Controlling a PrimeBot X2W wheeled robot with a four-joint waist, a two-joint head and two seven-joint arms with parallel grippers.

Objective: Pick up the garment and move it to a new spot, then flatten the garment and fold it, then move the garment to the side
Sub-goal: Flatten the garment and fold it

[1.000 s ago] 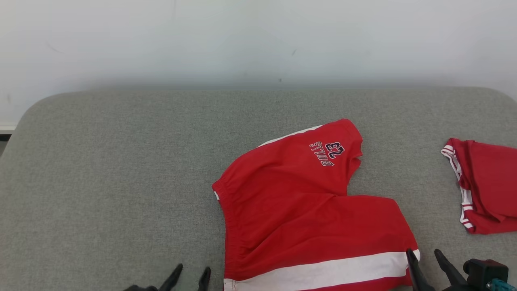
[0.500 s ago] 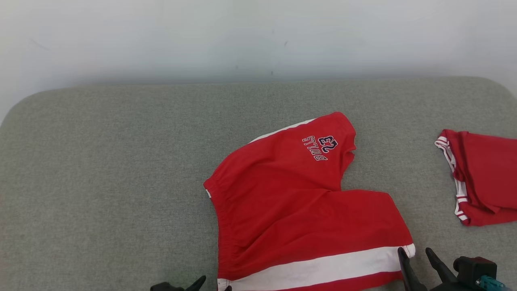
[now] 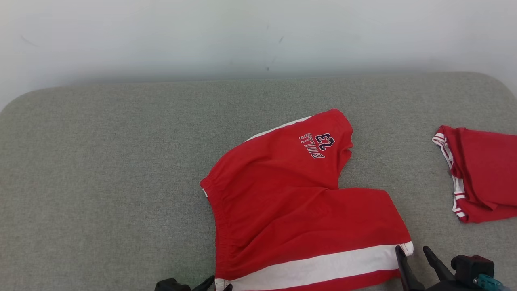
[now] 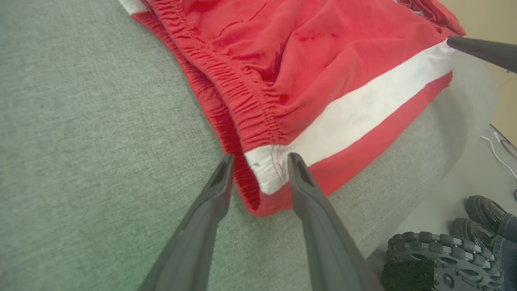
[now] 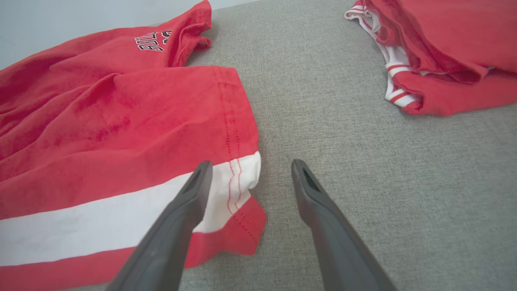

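The garment (image 3: pixel 291 202), red shorts with a white side stripe and a "BULLS 23" print, lies spread on the grey padded surface (image 3: pixel 101 161). My left gripper (image 3: pixel 220 283) is at the shorts' near left corner. In the left wrist view the left gripper (image 4: pixel 258 161) is open, its fingers straddling the waistband corner of the garment (image 4: pixel 307 60) at the white stripe. My right gripper (image 3: pixel 412 248) is open at the near right hem corner. In the right wrist view the right gripper (image 5: pixel 250 163) has its left finger over the white stripe of the garment (image 5: pixel 101 121).
A second red garment (image 3: pixel 484 173) with white trim lies at the right edge, also in the right wrist view as the second garment (image 5: pixel 444 48). A pale wall runs behind. Beyond the surface's near edge are a wheel (image 4: pixel 436 258) and a person's shoes (image 4: pixel 484 214).
The camera has shifted slightly. My left gripper has moved right to the waistband corner and its fingers have narrowed. The right gripper keeps its place at the hem.
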